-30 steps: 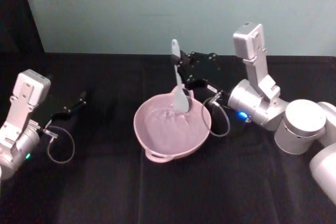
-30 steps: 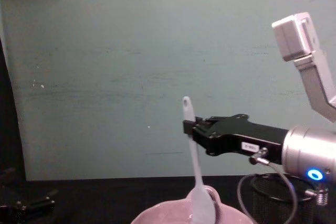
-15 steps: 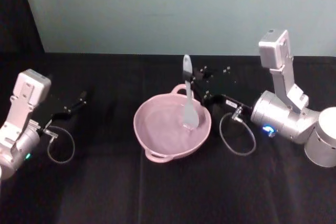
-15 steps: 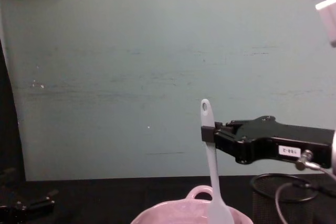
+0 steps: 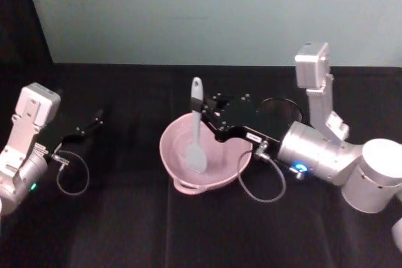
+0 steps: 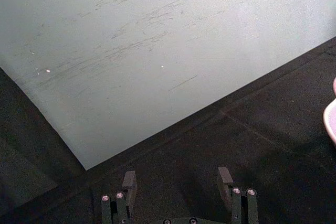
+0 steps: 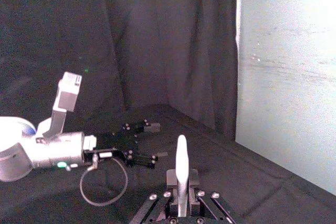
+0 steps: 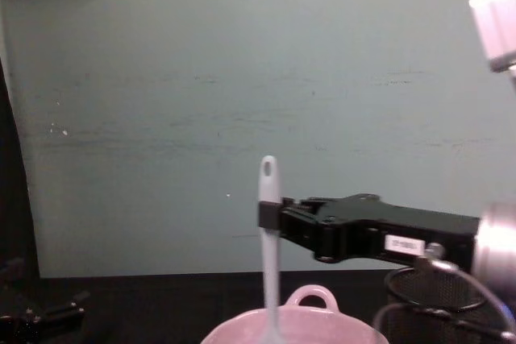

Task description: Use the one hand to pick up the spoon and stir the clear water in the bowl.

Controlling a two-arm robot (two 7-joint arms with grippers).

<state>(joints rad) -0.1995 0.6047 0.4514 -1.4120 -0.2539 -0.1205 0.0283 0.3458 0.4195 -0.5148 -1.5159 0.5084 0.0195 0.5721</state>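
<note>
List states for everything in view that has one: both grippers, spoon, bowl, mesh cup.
right gripper: shut on the spoon's handle, reaching over the bowl.
spoon: held near upright, head down inside the bowl.
bowl: upright, spoon head inside; water hard to make out.
left gripper: open, empty, parked low at the left.
mesh cup: upright, behind the right gripper; contents cannot be seen.

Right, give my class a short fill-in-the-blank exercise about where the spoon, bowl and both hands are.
The right hand grips the spoon by its ____.
The spoon's head is ____ the pink bowl.
The left hand, resting apart from the bowl, has its fingers ____.
Missing words: handle; inside; open.
</note>
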